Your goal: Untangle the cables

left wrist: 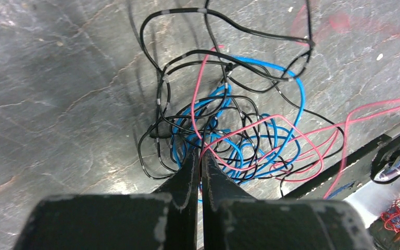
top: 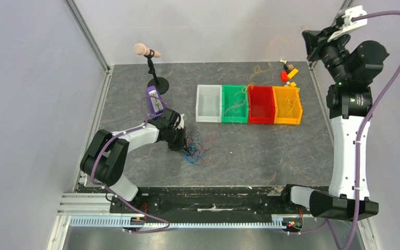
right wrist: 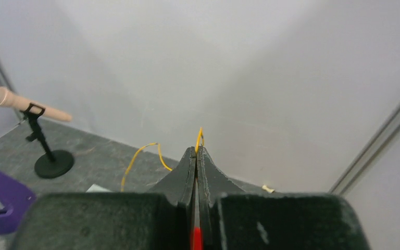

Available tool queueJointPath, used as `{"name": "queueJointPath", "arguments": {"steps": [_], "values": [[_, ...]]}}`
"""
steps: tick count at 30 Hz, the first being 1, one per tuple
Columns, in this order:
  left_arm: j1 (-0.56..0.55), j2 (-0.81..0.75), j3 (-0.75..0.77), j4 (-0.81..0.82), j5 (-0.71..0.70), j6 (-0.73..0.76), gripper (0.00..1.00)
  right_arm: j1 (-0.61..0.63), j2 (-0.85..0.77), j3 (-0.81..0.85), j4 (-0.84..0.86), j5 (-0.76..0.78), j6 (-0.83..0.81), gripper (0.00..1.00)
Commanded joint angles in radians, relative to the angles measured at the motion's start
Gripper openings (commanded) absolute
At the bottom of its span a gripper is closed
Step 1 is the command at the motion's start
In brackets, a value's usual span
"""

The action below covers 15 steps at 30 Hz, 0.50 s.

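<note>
My left gripper (left wrist: 200,156) is down on the grey table (top: 250,151), in front of the row of bins and off beyond its clear-bin end. Its fingers are pressed flat together with no gap showing. The tips are pushed into the near edge of the tangle of cables (top: 195,151). A red cable (left wrist: 195,99) and a blue cable (left wrist: 301,99) both run right up to the tips, but I cannot tell whether either is actually pinched between them. A black cable (left wrist: 159,104) loops widest around the clump, and the blue coils sit bunched at its middle. More red strands trail away from the clump along the table.

My right gripper (right wrist: 197,151) is lifted high above the table, out past the orange-bin end of the row and behind it. Its fingers are clamped tight on a yellow cable (right wrist: 199,136). That thin strand pokes out just past the tips, and another stretch of it arcs down toward the table.

The row runs clear bin (top: 209,103), green bin (top: 234,104), red bin (top: 261,104), orange bin (top: 286,105), each touching the next. Thin strands lie in the green and orange ones. A microphone (top: 147,50) on a stand is behind the row, beyond its clear-bin end.
</note>
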Motion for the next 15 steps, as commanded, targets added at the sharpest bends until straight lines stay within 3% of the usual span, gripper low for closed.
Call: {"name": "queueJointPath", "arguments": {"steps": [1, 8, 15], "values": [[0.026, -0.032, -0.019, -0.045, -0.037, 0.071, 0.02, -0.054, 0.034, 0.103, 0.098, 0.046, 0.044, 0.00], [0.046, -0.070, -0.046, -0.053, -0.022, 0.103, 0.02, -0.102, 0.054, 0.102, 0.141, 0.032, 0.073, 0.00], [0.057, -0.077, -0.059, -0.086, -0.065, 0.156, 0.02, -0.147, 0.075, 0.100, 0.184, 0.152, 0.022, 0.00]]}}
